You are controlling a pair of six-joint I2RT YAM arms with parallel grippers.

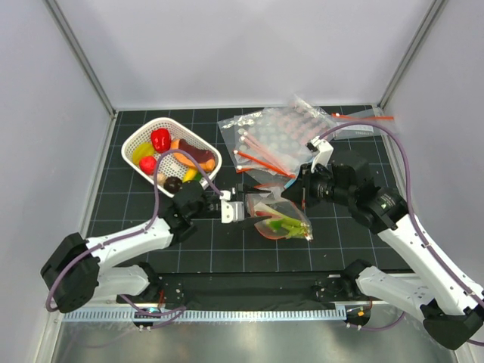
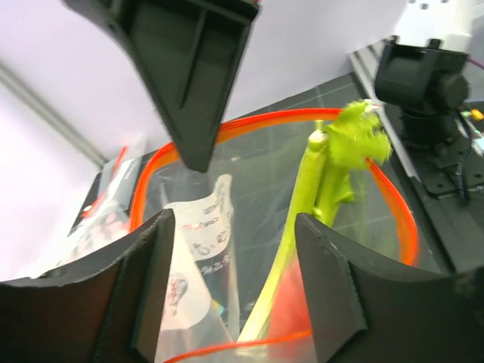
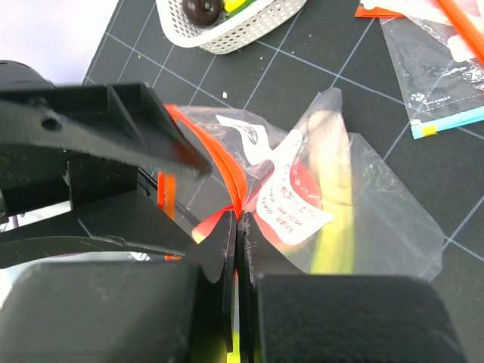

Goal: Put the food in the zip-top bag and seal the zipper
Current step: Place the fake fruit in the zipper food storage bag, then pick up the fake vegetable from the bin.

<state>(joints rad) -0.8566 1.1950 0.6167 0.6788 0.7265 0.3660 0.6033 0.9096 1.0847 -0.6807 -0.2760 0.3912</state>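
The zip-top bag [image 1: 283,219] hangs above the middle of the mat with its mouth facing left. In it are the green-and-white stalk [image 2: 302,204] and a red watermelon wedge [image 2: 291,302]. In the left wrist view the orange-red zipper [image 2: 249,121] forms an open ring. My left gripper [image 2: 234,227] is open right at that mouth, a finger on each side, with nothing pinched. My right gripper [image 3: 240,223] is shut on the zipper [image 3: 227,170] at the mouth's upper edge and holds it up. In the top view the left gripper [image 1: 234,208] and right gripper [image 1: 299,189] face each other across the bag.
A white slotted basket [image 1: 204,147] with several toy foods stands at the back left. A pile of other clear bags [image 1: 280,136] lies behind the right gripper, and one more bag [image 1: 355,125] is at the back right. Grey walls enclose the mat.
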